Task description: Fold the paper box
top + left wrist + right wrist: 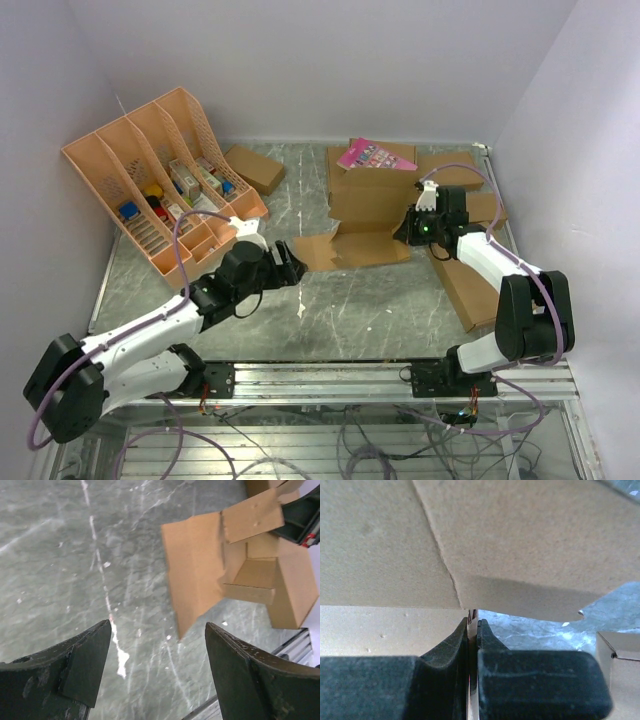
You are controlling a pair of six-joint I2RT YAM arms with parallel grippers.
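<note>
free flap lies just ahead of the open left gripper

top external: one plain brown die-cut cardboard paper box (365, 245), partly folded, lies mid-table on the grey marbled table (340, 320). its long axis runs left to right between the two arms. the left gripper (290, 265) sits just beside the box's flat left flap, jaws apart and holding nothing. the right gripper (412, 228) is at the opposite, right end, touching the box. the loose flap is therefore the left arm's to take; it is much the nearer. around them are one orange slotted plastic file rack (150, 180), one small closed brown carton (255, 168) and one pink printed card (372, 155). the card rests on flat brown cardboard sheets (470, 290), which overlap too much to count.

left wrist: the two dark fingers (85, 655) of the left gripper (157, 630) stand wide, with bare table between them. the paper box (200, 580) lies ahead and to the right, its pointed flap corner reaching toward the gap but apart from both fingers. one raised wall already stands up behind it. the right gripper (302, 515) shows at the far corner, closed on an upper flap.

right wrist: the right gripper (472, 625) is pressed shut, with only a thin pale edge between its pads, and paper box (520, 540) panels fill the view above.
</note>
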